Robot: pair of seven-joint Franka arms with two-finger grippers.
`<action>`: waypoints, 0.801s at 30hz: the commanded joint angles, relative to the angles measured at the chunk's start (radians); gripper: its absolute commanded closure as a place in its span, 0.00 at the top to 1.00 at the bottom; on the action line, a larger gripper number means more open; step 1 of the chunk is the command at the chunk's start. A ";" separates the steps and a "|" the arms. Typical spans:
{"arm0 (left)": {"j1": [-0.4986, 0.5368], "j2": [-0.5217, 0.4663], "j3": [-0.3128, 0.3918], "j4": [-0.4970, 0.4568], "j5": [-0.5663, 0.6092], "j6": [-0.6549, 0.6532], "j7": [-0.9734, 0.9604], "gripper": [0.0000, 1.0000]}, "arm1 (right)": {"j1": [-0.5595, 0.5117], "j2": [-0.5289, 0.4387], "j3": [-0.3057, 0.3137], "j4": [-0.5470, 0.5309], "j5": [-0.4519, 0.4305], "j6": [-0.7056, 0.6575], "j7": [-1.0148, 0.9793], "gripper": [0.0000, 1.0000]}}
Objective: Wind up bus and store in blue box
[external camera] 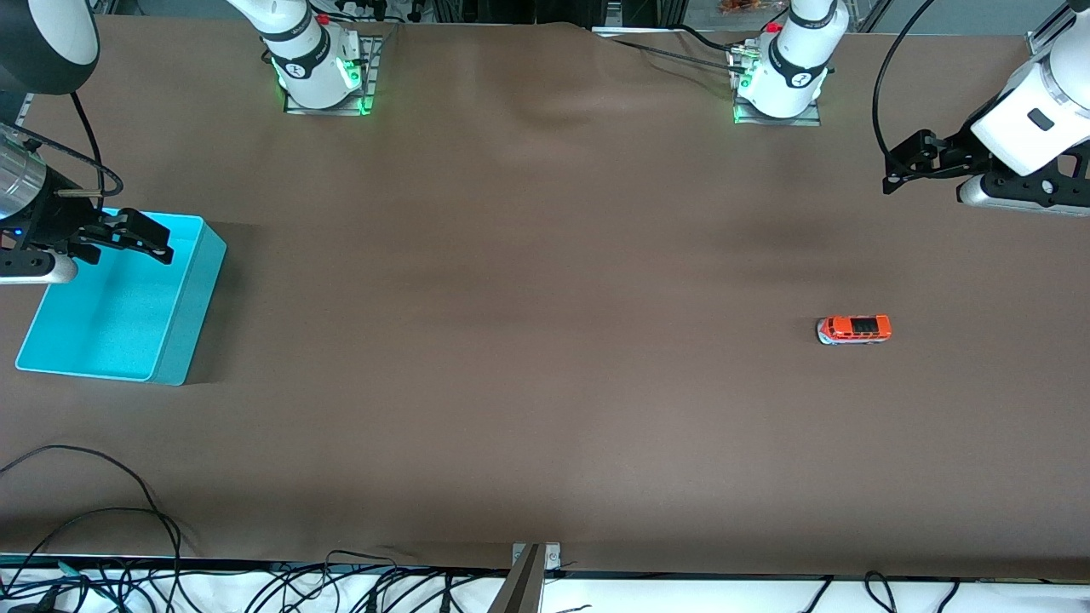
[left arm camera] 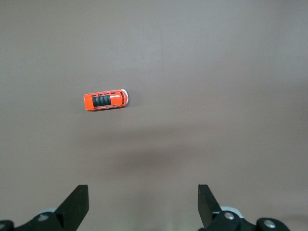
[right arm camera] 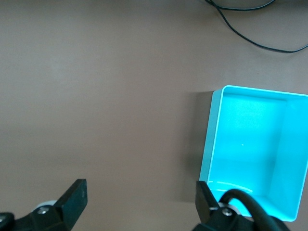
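Note:
The bus (external camera: 854,329), orange-red with a dark roof, lies on the brown table toward the left arm's end. It also shows in the left wrist view (left arm camera: 106,101), standing on its wheels. The blue box (external camera: 192,315) stands empty toward the right arm's end, and its wall shows in the right wrist view (right arm camera: 211,139). My left gripper (external camera: 890,170) is open and empty in the air over bare table, apart from the bus; its jaws (left arm camera: 143,192) stand wide apart. My right gripper (external camera: 162,243) is open and empty over the box's edge, and shows in its wrist view (right arm camera: 139,185).
The two arm bases (external camera: 315,60) (external camera: 783,77) stand along the table's edge farthest from the front camera. Black cables (external camera: 85,511) lie along the table's front edge, and one cable (right arm camera: 250,29) shows near the box. A metal bracket (external camera: 528,579) sits mid front edge.

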 commanded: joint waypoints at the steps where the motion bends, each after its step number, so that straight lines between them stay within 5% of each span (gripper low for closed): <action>1: 0.004 0.011 -0.001 0.028 -0.023 -0.015 0.024 1.00 | 0.012 0.005 -0.011 0.019 0.005 -0.010 0.011 1.00; 24: -0.017 0.016 -0.004 0.040 -0.020 -0.023 0.004 1.00 | 0.011 0.006 -0.011 0.022 0.009 -0.012 0.003 1.00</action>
